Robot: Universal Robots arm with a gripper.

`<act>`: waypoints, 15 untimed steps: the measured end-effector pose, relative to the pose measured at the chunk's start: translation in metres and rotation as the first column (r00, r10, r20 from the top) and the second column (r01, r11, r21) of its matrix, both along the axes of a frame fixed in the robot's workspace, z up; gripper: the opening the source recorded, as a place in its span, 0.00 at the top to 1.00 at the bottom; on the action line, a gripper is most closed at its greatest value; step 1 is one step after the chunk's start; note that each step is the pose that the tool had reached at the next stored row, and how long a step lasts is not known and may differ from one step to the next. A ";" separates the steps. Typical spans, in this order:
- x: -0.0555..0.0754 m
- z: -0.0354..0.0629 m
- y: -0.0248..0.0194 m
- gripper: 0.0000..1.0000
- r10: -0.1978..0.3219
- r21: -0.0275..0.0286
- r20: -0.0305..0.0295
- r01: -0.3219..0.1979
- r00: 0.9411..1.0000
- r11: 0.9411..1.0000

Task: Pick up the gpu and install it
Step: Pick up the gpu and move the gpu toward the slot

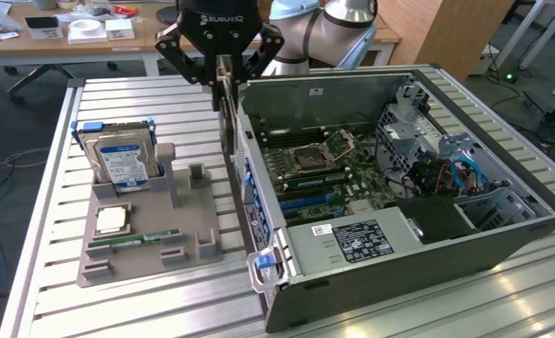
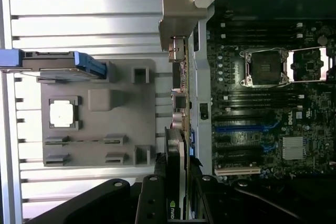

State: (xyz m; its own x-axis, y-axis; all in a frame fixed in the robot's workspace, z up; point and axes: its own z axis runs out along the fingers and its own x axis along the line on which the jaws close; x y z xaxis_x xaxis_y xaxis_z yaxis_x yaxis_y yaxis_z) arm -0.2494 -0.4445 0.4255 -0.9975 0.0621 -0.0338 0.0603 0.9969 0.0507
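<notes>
Gpu (image 1: 227, 116) pinched edge-on in the gripper (image 1: 223, 76) – just outside the computer case (image 1: 418, 271)

The jaws clamp its two flat faces, so it hangs upright beside the case wall. It looks thin, stiff and light but fragile – best held by bare board, off the parts. The arm points straight down above the case's edge.

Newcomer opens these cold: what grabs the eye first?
First the gripper, shut on the gpu, which hangs edge-on between the tray and the open case. Then the motherboard inside the case, with its open CPU socket. A hard drive stands upright in the tray, on the exterior view's left.
</notes>
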 end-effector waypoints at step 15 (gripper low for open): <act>0.061 0.0000 0.0000 0.73 0.000 0.024 0.000 0.000 1.000 1.000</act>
State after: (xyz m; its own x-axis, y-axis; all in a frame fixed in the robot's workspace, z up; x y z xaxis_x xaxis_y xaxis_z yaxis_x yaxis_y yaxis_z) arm -0.1887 -0.4445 0.4255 -0.9975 0.0628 -0.0323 0.0603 0.9954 0.0743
